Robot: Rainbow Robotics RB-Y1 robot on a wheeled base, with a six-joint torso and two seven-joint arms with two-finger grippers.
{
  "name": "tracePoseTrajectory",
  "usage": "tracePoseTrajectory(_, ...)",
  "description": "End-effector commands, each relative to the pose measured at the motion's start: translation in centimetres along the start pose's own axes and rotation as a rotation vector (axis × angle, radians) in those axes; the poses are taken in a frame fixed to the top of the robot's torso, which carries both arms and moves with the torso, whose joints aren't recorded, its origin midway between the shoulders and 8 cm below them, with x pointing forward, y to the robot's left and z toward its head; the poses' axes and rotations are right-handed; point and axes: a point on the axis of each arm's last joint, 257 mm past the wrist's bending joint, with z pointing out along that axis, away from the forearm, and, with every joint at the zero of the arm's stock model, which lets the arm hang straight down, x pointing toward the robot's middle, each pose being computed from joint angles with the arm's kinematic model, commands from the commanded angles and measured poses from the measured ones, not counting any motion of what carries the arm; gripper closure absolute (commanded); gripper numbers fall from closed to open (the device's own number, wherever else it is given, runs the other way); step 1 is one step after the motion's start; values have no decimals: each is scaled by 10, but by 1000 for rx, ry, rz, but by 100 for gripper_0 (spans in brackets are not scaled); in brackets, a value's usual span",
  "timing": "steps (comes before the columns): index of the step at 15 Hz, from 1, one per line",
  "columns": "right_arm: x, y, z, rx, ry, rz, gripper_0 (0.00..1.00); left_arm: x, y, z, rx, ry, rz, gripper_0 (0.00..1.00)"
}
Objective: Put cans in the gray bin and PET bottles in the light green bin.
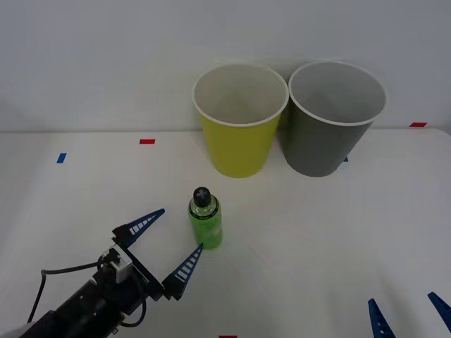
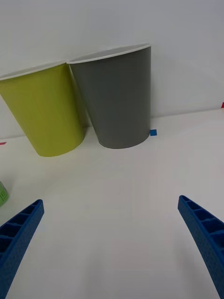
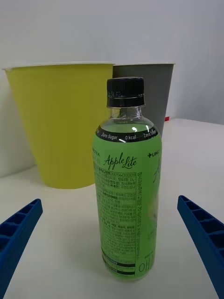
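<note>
A small green PET bottle (image 1: 205, 218) with a black cap stands upright on the white table, in front of the bins. My left gripper (image 1: 173, 239) is open, low over the table just to the bottle's near left, with one fingertip close beside its base. The left wrist view shows the bottle (image 3: 127, 187) centred ahead between the spread blue fingers (image 3: 18, 233). The light green bin (image 1: 239, 120) and the gray bin (image 1: 332, 118) stand side by side at the back. My right gripper (image 1: 410, 313) rests open at the near right edge. No can is in view.
Small red and blue tape marks (image 1: 146, 141) dot the table near the back wall. The bins stand close together, seen again in the right wrist view as light green bin (image 2: 44, 112) and gray bin (image 2: 119, 96). Bare white tabletop (image 1: 317, 239) lies between bottle and right gripper.
</note>
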Motion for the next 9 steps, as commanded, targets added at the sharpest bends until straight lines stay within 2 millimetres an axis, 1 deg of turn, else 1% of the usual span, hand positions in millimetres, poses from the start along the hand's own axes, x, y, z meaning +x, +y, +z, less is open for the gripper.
tracePoseTrajectory(1,0,0,0,0,0,0,0,-5,-5,16,16,-11,4,0)
tracePoseTrajectory(2,0,0,0,0,0,0,0,-9,-9,24,25,-23,2,0)
tracePoseTrajectory(5,0,0,0,0,0,0,0,-10,-28,36,67,-24,-42,0)
tracePoseTrajectory(7,0,0,0,0,0,0,1,-9,-34,46,80,-11,-66,0)
tracePoseTrajectory(8,0,0,0,0,0,0,0,-5,-34,52,95,11,-58,0)
tracePoseTrajectory(9,0,0,0,0,0,0,0,-7,-34,56,98,11,-56,0)
